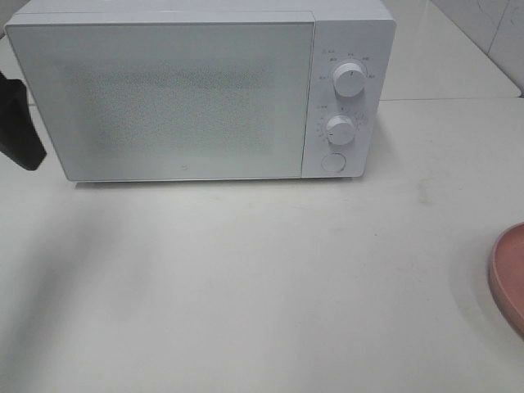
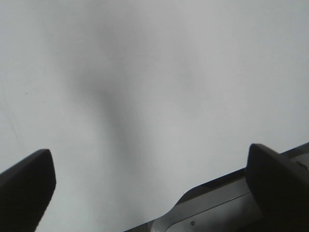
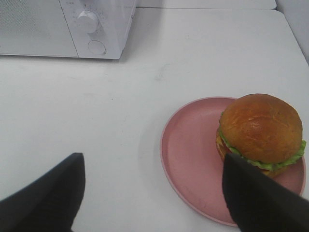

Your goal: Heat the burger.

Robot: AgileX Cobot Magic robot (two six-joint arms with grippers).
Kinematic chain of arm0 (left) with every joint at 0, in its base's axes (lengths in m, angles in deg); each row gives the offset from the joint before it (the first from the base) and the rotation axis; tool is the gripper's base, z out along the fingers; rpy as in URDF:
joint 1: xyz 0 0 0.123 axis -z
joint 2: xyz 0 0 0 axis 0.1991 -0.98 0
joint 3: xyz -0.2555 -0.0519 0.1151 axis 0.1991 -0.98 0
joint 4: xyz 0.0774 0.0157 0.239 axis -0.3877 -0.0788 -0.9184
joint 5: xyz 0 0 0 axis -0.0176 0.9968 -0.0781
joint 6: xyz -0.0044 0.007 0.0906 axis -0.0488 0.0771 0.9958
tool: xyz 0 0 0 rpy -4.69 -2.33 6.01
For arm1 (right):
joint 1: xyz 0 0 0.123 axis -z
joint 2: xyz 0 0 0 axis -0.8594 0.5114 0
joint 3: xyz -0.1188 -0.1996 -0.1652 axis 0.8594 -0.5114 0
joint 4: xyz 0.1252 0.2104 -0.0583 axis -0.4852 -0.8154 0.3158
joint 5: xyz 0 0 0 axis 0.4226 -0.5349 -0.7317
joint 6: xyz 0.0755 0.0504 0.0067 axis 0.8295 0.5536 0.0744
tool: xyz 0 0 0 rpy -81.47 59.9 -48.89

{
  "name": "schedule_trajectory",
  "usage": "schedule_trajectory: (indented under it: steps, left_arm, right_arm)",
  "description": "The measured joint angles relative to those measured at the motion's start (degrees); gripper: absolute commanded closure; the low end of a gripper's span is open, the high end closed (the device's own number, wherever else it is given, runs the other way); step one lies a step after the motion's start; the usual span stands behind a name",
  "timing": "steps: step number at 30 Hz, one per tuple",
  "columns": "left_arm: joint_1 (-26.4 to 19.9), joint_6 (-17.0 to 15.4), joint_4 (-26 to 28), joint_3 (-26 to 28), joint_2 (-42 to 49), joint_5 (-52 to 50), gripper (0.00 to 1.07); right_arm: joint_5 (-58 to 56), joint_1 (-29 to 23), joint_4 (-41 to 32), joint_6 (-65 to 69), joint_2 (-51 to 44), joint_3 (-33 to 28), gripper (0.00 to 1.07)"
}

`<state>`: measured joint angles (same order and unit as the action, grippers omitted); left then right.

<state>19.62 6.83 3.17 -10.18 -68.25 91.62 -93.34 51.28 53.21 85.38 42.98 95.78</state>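
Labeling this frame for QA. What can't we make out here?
- Burger: absent from the exterior high view, beyond its right edge; only the pink plate rim shows.
- Microwave interior: hidden by the closed frosted door.
- Dial labels: too small to read.
- Left gripper: exterior high view shows only a dark sliver at the left edge.
- Right gripper: outside the exterior high view.

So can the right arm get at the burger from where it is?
Probably yes. The right end effector is open, with the burger uncovered on the pink plate just ahead and nothing between them.
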Motion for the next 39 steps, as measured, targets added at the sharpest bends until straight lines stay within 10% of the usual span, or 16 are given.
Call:
schedule_trajectory:
  steps: [39]
  left_arm:
    - [-5.27, -4.35, -5.39, -38.33, 52.83, -5.61, 0.06]
  right_arm:
    - [0.00, 0.00, 0.00, 0.00, 0.00, 0.00, 0.32]
